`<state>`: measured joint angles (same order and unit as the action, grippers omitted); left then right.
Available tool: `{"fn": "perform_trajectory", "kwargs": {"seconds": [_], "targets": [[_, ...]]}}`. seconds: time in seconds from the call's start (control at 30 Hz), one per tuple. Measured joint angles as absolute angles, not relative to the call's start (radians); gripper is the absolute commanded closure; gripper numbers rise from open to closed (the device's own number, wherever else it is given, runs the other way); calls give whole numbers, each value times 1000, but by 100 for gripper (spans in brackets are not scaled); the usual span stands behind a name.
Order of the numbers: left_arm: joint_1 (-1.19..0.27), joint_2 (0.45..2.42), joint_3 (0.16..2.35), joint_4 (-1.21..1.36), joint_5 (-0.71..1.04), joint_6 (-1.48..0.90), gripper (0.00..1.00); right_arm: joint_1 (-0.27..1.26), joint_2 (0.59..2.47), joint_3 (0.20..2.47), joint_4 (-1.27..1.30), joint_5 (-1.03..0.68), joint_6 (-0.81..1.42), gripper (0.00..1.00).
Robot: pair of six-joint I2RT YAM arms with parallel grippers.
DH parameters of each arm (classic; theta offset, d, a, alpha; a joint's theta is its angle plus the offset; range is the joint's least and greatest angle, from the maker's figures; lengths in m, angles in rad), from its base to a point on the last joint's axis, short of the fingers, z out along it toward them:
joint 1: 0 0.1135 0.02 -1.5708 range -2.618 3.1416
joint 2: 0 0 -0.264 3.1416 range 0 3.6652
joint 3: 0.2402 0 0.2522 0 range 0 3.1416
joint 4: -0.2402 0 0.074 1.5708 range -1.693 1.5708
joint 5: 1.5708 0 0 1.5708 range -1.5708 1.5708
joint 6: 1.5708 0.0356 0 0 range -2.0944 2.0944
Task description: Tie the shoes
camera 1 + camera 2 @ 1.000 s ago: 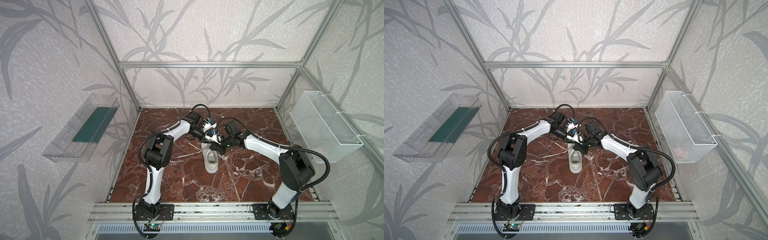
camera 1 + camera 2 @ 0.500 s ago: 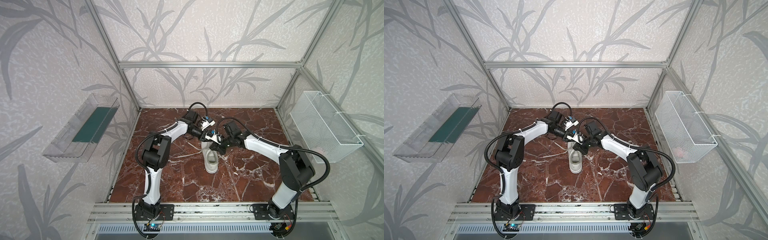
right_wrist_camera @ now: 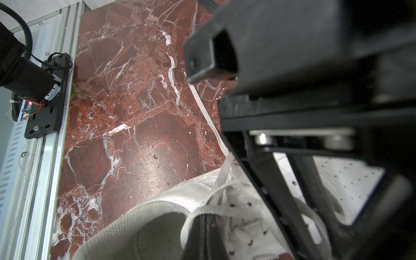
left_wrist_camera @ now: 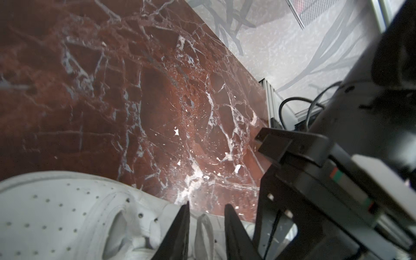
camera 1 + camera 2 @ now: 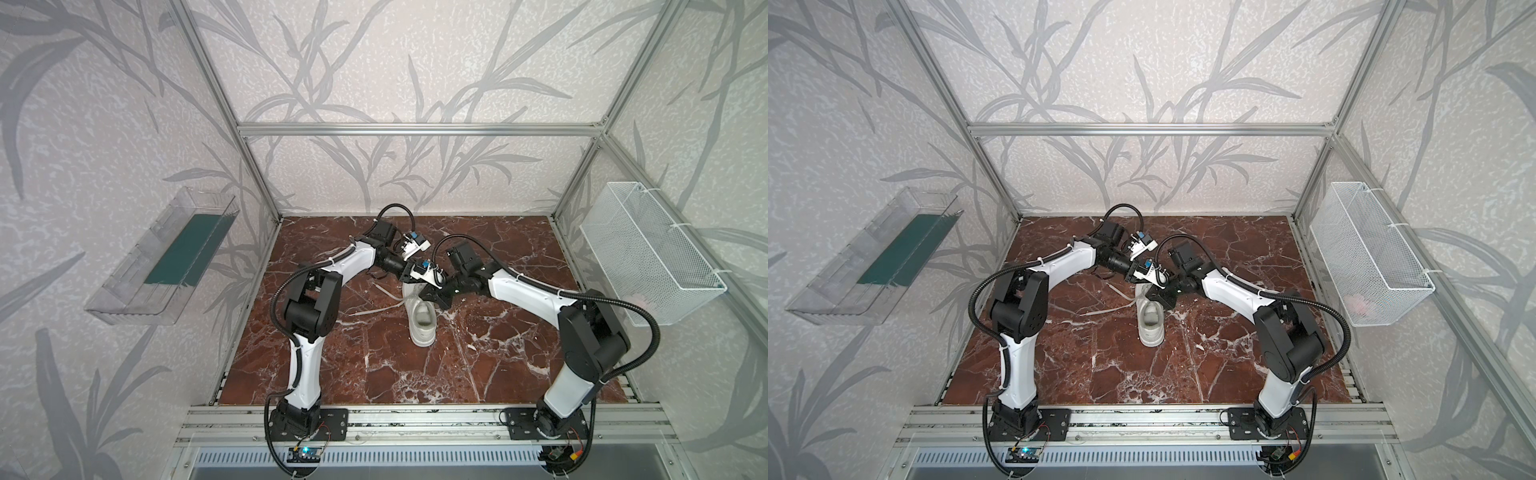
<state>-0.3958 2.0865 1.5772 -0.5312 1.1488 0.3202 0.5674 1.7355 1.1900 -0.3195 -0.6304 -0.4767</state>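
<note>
Where arms meet: both bent inward above the shoe [image 5: 423, 322] front.
Left hand [image 4: 206, 206]: fingers [image 4: 180, 229] parted, lace [image 4: 202, 229] loop between them.
Right hand [image 3: 203, 227]: closed, lace across its tip.

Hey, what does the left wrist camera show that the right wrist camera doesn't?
Only the left wrist view: the wire basket and a lace loop between the open tips of the left gripper. Only the right wrist view: the sneaker's grey inside, a loose lace on the floor, the left arm's base plate. Both: the sneaker's dotted toe and the red marble floor.
</note>
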Motion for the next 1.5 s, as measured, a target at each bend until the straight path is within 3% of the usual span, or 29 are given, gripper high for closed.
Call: {"fn": "perform_trajectory", "kwargs": {"seconds": [0.33, 0.7, 0.87, 1.17, 1.5], "targets": [[-408, 2091, 1636, -607, 1144, 356, 56, 567, 1736, 1190, -319, -634, -480, 100], [-424, 2117, 1637, -667, 1110, 390, 56, 567, 1736, 1190, -321, -637, -482, 100], [-424, 2119, 1647, -687, 1096, 406, 77, 569, 1736, 1193, -326, -637, -484, 100], [-424, 2119, 1652, -651, 1092, 379, 100, 570, 1736, 1194, -332, -637, -484, 100], [-410, 2110, 1612, -564, 1092, 316, 100, 570, 1731, 1180, -315, -637, -480, 100]]}}
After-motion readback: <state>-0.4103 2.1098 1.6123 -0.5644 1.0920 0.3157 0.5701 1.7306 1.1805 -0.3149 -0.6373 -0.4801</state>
